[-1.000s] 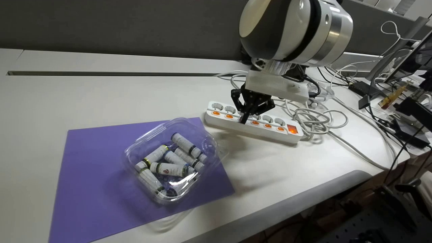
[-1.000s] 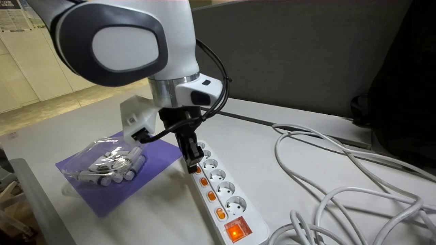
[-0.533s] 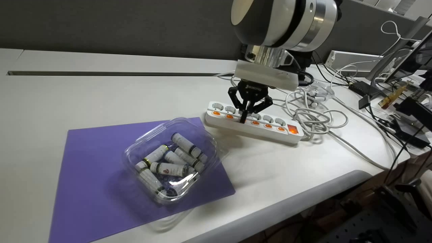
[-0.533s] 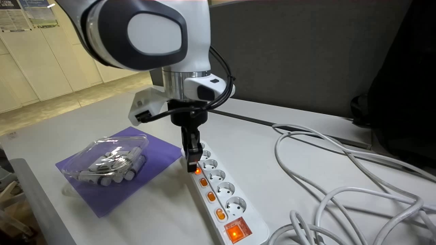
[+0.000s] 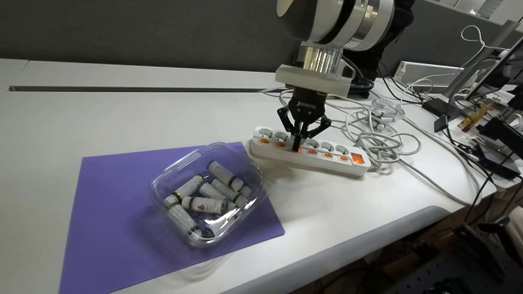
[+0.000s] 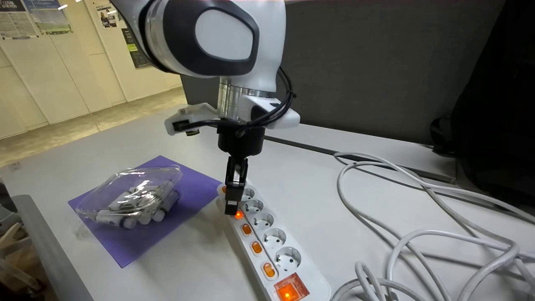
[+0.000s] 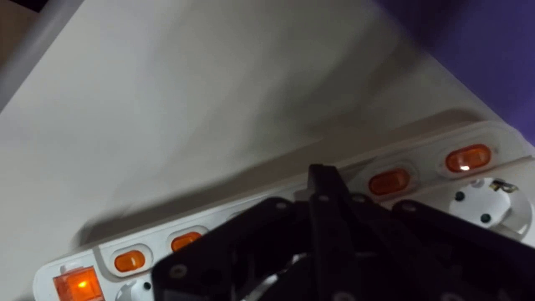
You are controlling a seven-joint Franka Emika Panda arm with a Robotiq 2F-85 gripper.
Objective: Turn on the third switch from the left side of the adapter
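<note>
At twelve o'clock a grey partition point(image 5: 143, 32) backed the desk point(image 5: 163, 118); the third switch point(image 6: 238, 215) had lit by the gripper point(image 5: 295, 149), fingers point(image 5: 297, 141) pressed together.

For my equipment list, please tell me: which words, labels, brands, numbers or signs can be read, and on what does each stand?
"ROBOTIQ": on the black two-finger robot gripper, in an exterior view.
On the white cylindrical tubes: print too small to read.
On the rectangular paper posters: print too small to read.
On the white plastic power strip: no readable text.
</note>
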